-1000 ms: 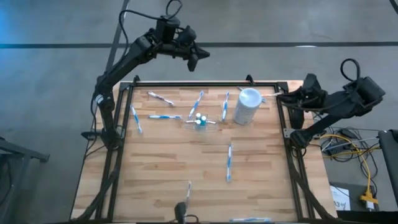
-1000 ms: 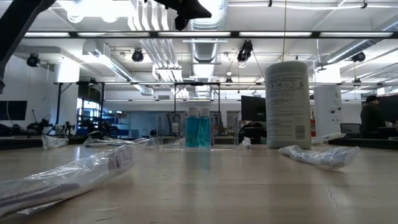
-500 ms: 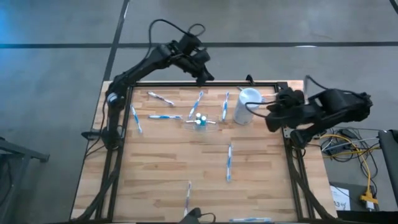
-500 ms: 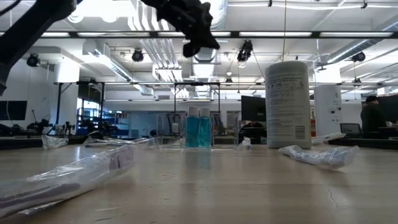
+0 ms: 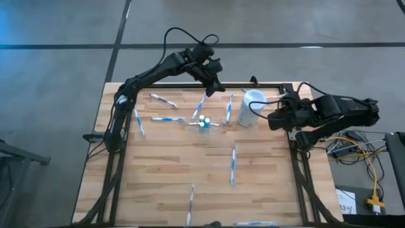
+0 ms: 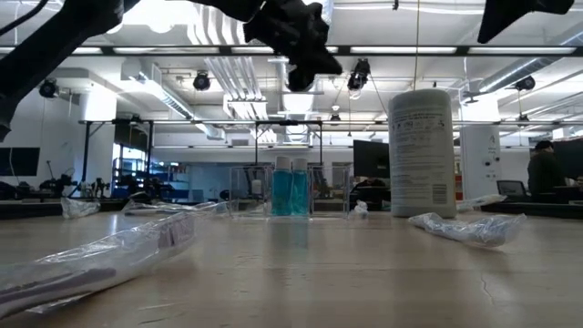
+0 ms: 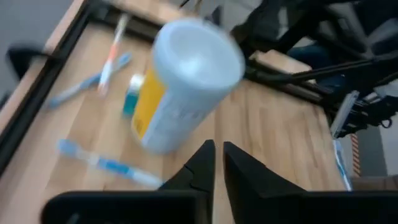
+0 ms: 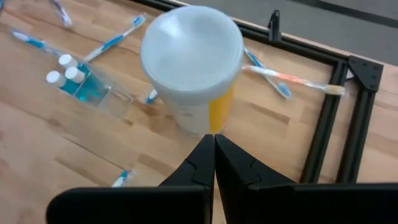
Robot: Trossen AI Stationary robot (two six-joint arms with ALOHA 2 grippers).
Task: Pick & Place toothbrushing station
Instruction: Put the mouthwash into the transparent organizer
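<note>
The white cylindrical cup stands upright at the table's far right. To its left the small clear holder holds teal white-capped tubes. Several thin toothbrushes lie flat on the wood, one near the middle and one at the far left. My left gripper hangs high over the far edge, slanting down toward the cup. A narrow gap shows between its fingertips. My right gripper hovers just right of the cup, shut, and points down at the cup's base.
A black frame rail runs along the table's far edge and another down its right side. A toothbrush with an orange end lies behind the cup. Plastic-wrapped brushes lie near the front. Bare wood lies at the near left.
My left gripper has come down from beyond the far edge toward the cup, tipping further downward. My right gripper has sunk and rolled, swinging in from the right rail to the cup's right side. Nothing on the table has moved.
</note>
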